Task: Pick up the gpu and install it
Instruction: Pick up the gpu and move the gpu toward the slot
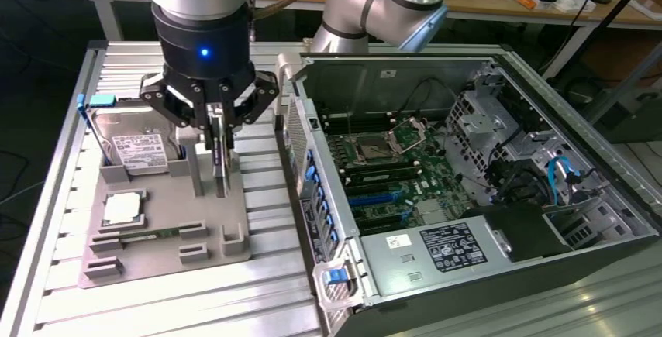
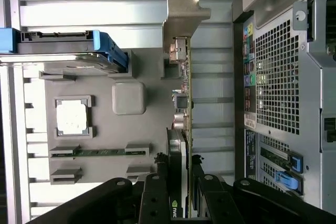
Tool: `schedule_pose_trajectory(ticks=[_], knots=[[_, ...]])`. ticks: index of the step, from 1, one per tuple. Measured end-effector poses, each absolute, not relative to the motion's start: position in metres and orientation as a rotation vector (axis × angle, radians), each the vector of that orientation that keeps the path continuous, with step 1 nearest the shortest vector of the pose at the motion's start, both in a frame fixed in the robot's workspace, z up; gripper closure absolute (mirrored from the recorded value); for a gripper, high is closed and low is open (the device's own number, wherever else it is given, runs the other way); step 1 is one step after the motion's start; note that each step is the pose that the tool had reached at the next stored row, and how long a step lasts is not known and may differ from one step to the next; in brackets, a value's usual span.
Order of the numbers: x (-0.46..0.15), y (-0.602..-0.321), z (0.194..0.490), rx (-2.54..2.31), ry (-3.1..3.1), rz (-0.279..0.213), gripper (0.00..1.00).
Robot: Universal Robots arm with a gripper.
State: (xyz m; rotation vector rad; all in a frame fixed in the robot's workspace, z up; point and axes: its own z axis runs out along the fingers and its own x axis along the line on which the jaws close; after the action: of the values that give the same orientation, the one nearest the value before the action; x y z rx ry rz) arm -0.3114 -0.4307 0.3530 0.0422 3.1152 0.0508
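Observation:
The gpu [image 1: 220,168] is a thin dark card held on edge above the grey holder tray [image 1: 207,221]. My gripper [image 1: 216,139] hangs straight above it, and its two fingers are closed on the card's upper edge. In the wrist view the gpu [image 2: 184,103] appears edge-on, with its silvery end bracket [image 2: 181,19] at the far end. There my gripper [image 2: 181,179] clamps the card from both sides, a black finger [image 2: 157,187] pressed against one face. The card's lower edge no longer rests in the tray.
A silver hard drive [image 1: 135,149] in a blue frame, a square processor [image 1: 122,209] and a narrow green memory stick [image 1: 155,235] share the tray. The open computer case [image 1: 538,81] stands close on the exterior view's right, with its motherboard [image 1: 398,170] exposed. The ribbed metal table [image 1: 186,298] lies underneath.

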Motion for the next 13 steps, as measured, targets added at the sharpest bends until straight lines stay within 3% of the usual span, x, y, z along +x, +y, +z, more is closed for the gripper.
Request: schedule_pose_trajectory(ticks=[13], knots=[[-0.311, -0.431, 0.383, 0.042, 3.115, 0.051, 0.73]])
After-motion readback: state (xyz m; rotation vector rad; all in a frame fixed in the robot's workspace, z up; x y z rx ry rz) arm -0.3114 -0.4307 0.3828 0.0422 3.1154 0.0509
